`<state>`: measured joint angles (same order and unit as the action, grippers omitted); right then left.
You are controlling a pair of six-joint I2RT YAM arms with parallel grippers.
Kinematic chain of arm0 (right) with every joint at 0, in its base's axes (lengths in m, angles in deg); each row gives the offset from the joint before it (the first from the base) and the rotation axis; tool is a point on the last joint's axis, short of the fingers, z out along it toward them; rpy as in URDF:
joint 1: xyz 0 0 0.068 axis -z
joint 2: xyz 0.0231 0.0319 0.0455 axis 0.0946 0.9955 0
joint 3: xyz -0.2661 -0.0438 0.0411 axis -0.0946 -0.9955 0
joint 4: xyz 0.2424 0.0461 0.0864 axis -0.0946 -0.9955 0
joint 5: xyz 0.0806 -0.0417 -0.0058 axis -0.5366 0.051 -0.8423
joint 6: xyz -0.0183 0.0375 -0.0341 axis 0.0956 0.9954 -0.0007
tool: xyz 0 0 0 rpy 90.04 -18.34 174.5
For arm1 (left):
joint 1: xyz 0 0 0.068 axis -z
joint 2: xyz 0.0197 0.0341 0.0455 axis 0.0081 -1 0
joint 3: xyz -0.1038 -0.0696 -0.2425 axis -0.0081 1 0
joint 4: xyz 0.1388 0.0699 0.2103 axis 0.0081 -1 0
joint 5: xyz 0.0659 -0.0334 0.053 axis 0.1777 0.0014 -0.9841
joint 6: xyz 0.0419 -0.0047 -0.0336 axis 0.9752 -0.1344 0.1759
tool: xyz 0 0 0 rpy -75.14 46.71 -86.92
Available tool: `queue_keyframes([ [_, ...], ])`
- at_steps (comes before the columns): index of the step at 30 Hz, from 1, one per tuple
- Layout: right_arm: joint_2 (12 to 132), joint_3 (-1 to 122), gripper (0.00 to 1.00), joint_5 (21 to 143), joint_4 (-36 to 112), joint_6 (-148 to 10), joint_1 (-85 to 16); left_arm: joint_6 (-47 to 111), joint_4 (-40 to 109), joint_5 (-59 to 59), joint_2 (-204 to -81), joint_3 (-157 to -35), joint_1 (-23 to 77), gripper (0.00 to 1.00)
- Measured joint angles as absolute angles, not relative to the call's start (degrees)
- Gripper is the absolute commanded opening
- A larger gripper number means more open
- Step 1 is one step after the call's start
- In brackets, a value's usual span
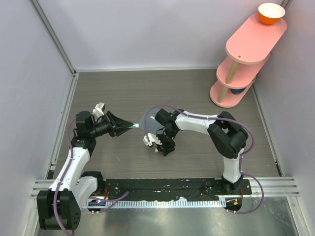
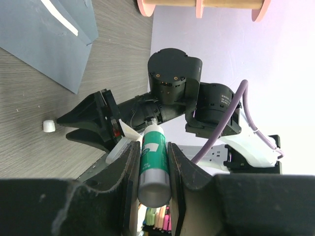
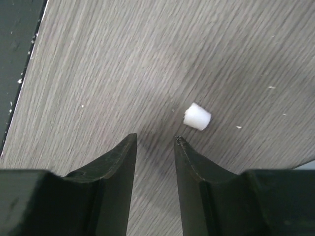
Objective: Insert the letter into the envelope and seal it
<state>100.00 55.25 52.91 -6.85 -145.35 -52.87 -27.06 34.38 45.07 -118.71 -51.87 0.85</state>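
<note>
Left wrist view: the left gripper point(image 2: 153, 147) was clamped on a white-and-green glue stick point(image 2: 153, 172), which pointed toward the right arm. The stick's near end was blurred close to the lens. The envelope point(image 2: 39, 44) lay flat on the wood-grain table point(image 2: 29, 157), beyond the right gripper point(image 2: 66, 127) and apart from it. It was cut off by the top and left edges, and 1 white strip showed on it. Whether a sheet lay inside, we could not tell. 1 small white cap point(image 2: 48, 126) sat on the table just beside the right gripper's tips.

Right wrist view: the 2 jaws stood apart over bare table with nothing between them. The cap lay just beyond 1 tip, not touching.

Top external view: the right arm covered only part of the envelope, so we still saw a broad blue-grey piece between the 2 grippers.
</note>
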Motion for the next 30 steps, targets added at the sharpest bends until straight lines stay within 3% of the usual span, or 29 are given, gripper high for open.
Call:
queue_keyframes([
  [20,102.5,57.9,0.57,50.1,-1.4,-134.4,-54.1,-29.4,36.3,45.9,-119.4,-51.0,-3.4,0.00],
  [24,102.6,57.9,0.57,49.8,0.1,-132.4,-54.5,-29.5,36.5,46.0,-119.4,-50.8,-3.7,0.00],
  [30,102.6,56.8,0.49,50.1,5.0,-128.8,-54.8,-29.7,36.6,46.1,-119.4,-50.8,-4.0,0.00],
])
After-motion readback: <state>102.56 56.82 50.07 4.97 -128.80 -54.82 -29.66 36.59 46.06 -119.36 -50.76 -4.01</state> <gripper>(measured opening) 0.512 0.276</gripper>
